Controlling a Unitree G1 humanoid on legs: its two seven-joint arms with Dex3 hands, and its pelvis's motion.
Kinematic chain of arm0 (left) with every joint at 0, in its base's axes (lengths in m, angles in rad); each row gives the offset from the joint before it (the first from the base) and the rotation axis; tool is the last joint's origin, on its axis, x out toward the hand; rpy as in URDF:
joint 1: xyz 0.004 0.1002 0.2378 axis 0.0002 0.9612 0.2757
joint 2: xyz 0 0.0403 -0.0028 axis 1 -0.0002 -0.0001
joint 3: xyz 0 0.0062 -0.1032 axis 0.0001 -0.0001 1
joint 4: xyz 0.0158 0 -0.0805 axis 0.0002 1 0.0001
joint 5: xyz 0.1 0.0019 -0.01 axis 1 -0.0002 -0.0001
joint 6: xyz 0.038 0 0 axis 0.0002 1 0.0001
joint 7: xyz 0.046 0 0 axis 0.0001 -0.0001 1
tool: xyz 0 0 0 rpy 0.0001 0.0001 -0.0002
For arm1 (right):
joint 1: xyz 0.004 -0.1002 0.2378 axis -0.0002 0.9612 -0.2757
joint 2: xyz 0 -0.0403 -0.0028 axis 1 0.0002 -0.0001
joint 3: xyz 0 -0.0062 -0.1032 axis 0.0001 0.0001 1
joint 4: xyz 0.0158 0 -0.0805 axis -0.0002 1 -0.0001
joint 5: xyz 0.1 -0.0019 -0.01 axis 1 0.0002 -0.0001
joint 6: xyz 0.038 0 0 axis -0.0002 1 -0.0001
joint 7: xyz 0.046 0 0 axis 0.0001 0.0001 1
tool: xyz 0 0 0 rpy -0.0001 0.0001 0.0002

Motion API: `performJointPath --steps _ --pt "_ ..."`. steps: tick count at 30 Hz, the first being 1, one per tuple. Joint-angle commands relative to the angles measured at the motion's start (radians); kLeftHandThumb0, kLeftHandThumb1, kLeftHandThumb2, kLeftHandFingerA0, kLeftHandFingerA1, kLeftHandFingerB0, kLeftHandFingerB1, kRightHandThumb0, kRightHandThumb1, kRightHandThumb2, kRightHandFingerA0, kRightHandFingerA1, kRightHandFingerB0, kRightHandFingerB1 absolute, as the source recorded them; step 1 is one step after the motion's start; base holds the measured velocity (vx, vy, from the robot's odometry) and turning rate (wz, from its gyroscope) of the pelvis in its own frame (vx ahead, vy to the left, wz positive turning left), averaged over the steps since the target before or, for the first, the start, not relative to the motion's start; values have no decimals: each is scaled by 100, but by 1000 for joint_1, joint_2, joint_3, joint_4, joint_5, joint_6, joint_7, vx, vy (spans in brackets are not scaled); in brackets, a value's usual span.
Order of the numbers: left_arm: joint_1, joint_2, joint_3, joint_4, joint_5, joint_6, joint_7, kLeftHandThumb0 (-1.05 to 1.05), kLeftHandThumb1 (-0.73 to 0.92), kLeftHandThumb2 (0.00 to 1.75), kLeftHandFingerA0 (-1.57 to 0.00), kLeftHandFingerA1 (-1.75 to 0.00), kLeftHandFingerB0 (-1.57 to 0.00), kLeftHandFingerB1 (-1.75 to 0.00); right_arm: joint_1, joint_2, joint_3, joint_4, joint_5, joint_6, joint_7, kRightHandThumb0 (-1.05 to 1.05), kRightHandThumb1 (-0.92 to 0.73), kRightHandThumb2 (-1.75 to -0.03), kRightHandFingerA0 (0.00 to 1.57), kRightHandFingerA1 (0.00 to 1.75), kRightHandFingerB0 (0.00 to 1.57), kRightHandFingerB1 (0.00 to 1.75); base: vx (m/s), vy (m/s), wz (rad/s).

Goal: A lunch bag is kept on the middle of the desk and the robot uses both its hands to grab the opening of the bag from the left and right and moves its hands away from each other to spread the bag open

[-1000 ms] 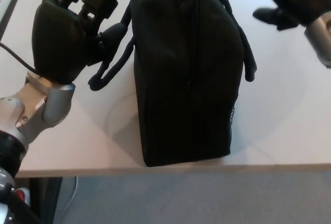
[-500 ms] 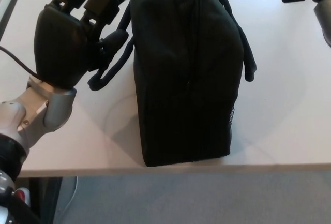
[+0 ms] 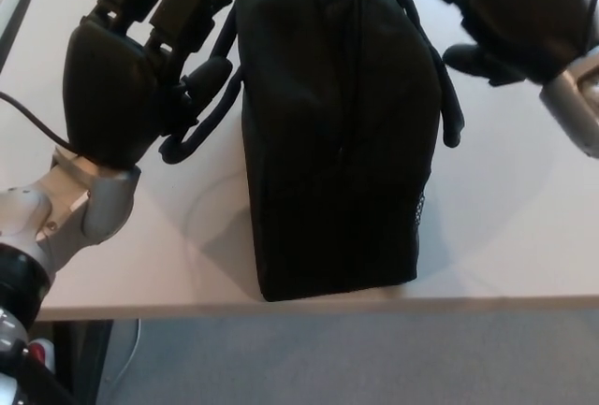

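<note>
On the pale worktop [image 3: 524, 227] stands one black lunch bag [image 3: 337, 143], zipper shut, with two strap handles. Left of the bag, the left hand [image 3: 126, 78] spreads empty fingers; right of it, the right hand [image 3: 515, 17] hovers, also open-fingered.
</note>
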Motion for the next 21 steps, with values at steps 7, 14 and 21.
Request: performJointPath --steps 7,14,21 --pt "-18 24 -21 12 20 -26 71 -4 36 87 -27 -55 -17 -50 88 -104 54 -186 -94 -28 81 -39 -55 -58 36 36 27 30 0 0 0" --pt "-10 22 -27 14 13 -32 62 -3 35 87 -28 -55 -19 -51 57 -93 -11 -179 -58 0 104 -44 -50 -69 31 42 26 38 0 0 0" --pt "-6 20 -42 27 24 -35 85 -6 53 57 -43 -36 -30 -31 63 -87 -43 -175 -45 -20 114 -45 -50 -70 31 42 26 38 0 0 0"
